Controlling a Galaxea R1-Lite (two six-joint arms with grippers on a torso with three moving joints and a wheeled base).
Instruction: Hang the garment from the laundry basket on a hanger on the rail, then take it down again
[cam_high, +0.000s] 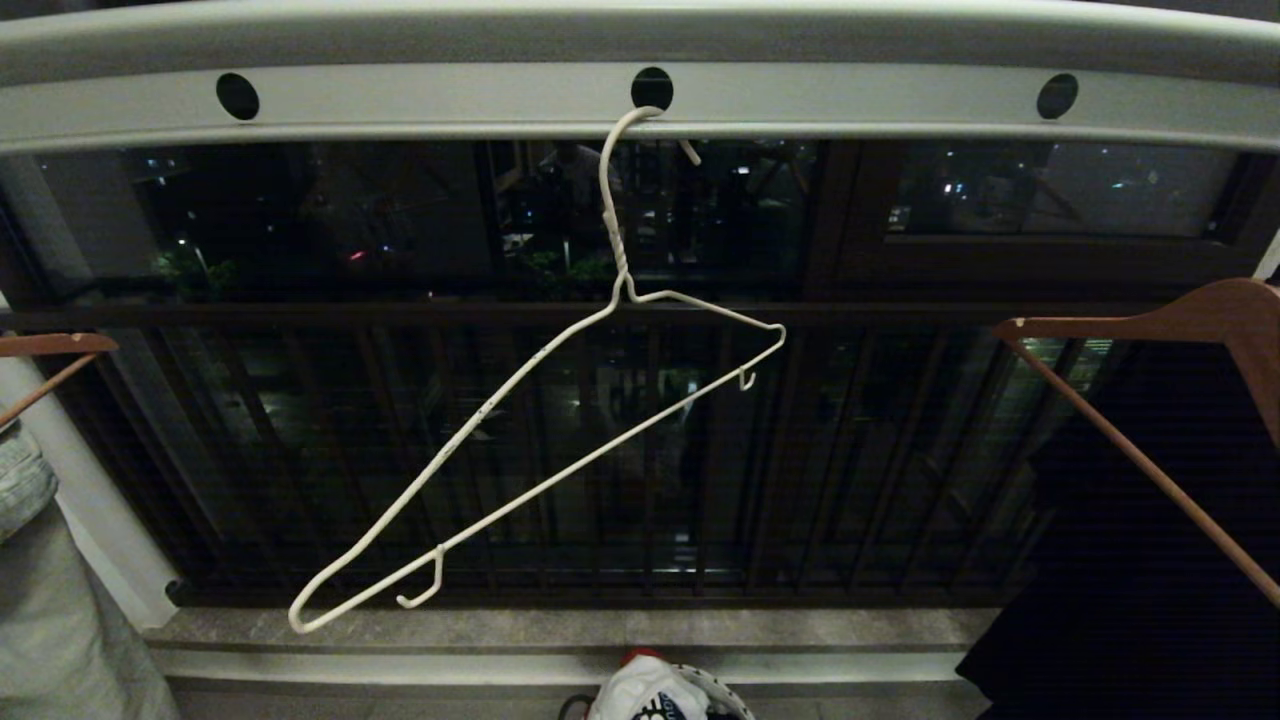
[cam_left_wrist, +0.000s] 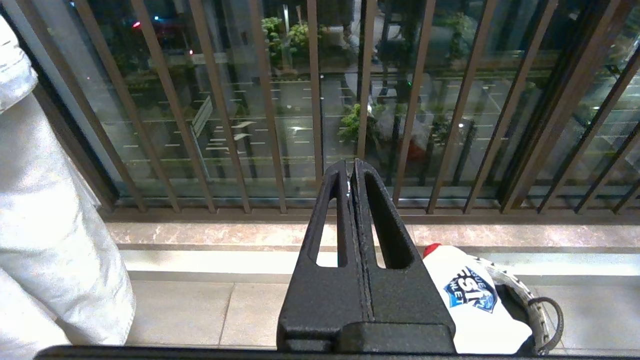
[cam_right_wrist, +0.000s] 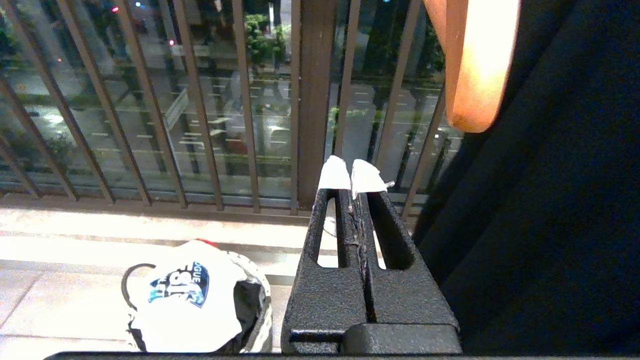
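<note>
I see the garment (cam_left_wrist: 475, 305) bunched in the laundry basket (cam_left_wrist: 530, 305) on the floor below the rail (cam_high: 640, 105), its blue print showing white letters I can't read whole. The hanger (cam_high: 560, 460) hangs bare and tilted from the rail's middle hole. My left gripper (cam_left_wrist: 353, 167) and right gripper (cam_right_wrist: 350, 175) are both pressed together, empty, above the floor.

The garment (cam_right_wrist: 187, 300) is seen as white with a dark blue print lettered in white; the hanger (cam_high: 520, 440) as off-white; the rail (cam_high: 400, 100) as pale grey, dotted with dark holes.
</note>
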